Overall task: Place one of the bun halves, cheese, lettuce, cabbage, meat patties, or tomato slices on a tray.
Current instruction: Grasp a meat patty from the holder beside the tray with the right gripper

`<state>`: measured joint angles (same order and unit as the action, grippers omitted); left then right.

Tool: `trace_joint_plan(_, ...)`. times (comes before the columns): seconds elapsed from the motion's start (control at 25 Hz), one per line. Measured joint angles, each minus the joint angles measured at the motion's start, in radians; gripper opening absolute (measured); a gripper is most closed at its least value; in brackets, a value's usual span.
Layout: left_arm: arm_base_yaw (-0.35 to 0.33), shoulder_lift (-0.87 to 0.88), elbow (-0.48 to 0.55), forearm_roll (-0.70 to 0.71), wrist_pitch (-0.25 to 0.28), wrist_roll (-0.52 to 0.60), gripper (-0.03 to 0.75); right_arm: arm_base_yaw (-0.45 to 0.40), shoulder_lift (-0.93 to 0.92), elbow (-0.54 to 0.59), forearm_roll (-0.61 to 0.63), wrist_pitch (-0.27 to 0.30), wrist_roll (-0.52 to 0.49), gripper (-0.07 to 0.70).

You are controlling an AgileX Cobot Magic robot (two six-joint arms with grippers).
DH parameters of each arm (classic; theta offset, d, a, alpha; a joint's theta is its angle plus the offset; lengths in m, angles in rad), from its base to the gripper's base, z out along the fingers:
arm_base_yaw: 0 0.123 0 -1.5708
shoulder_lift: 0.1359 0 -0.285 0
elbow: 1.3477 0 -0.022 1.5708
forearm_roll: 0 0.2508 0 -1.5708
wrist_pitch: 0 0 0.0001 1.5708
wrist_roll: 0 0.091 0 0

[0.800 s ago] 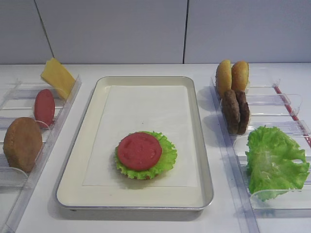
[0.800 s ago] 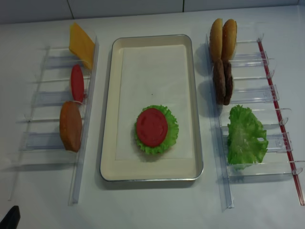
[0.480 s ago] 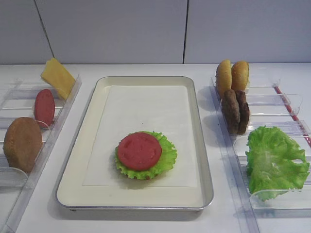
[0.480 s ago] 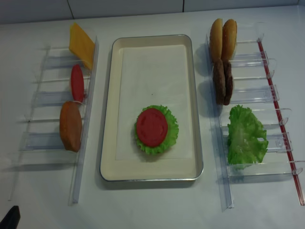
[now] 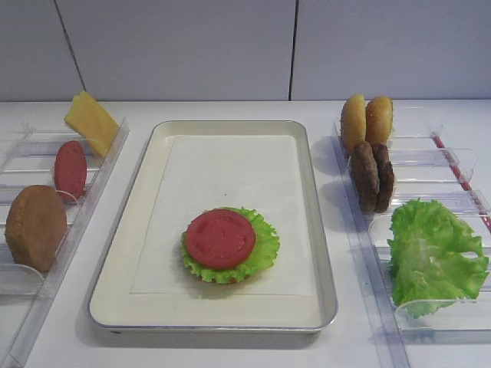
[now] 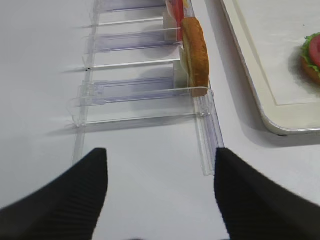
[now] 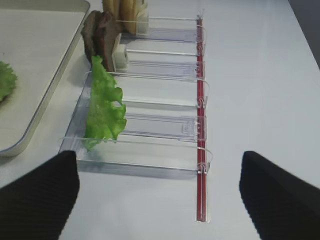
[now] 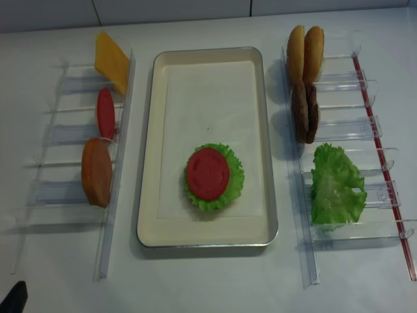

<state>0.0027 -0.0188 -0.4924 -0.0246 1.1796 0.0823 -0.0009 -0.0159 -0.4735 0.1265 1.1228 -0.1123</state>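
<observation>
The cream tray (image 5: 230, 126) lies mid-table with a tomato slice (image 5: 220, 238) on lettuce (image 5: 265, 247) at its near end. In the left rack stand the cheese (image 5: 92, 123), another tomato slice (image 5: 70, 169) and a bun half (image 5: 35, 227). In the right rack stand two bun halves (image 5: 354, 123), two meat patties (image 5: 365, 175) and loose lettuce (image 5: 433, 253). No cabbage is in view. My left gripper (image 6: 160, 152) is open over bare table, short of the left rack's near end. My right gripper (image 7: 159, 155) is open and empty, short of the right rack.
The clear plastic racks (image 8: 65, 134) (image 8: 352, 130) flank the tray, and the right one has a red strip (image 7: 200, 125) along its outer side. A grey wall rises behind the white table (image 5: 230, 349).
</observation>
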Motion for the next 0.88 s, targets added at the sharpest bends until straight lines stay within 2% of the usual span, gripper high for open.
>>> trace_joint_plan(0.08, 0.0, 0.0, 0.0, 0.0, 0.0, 0.0, 0.459, 0.0, 0.0, -0.016, 0.054, -0.009, -0.123, 0.653)
trace_joint_plan(0.2, 0.0, 0.0, 0.0, 0.0, 0.0, 0.0, 0.459, 0.0, 0.027, -0.055, 0.171, -0.059, -0.271, 0.653)
trace_joint_plan(0.44, 0.0, 0.0, 0.0, 0.0, 0.0, 0.0, 0.459, 0.0, 0.219, -0.135, 0.361, -0.079, -0.453, 0.653)
trace_joint_plan(0.56, 0.0, 0.0, 0.0, 0.0, 0.0, 0.0, 0.459, 0.0, 0.329, -0.171, 0.419, -0.083, -0.513, 0.653)
trace_joint_plan(0.88, 0.0, 0.0, 0.0, 0.0, 0.0, 0.0, 0.459, 0.0, 0.661, -0.281, 0.533, -0.069, -0.586, 0.653)
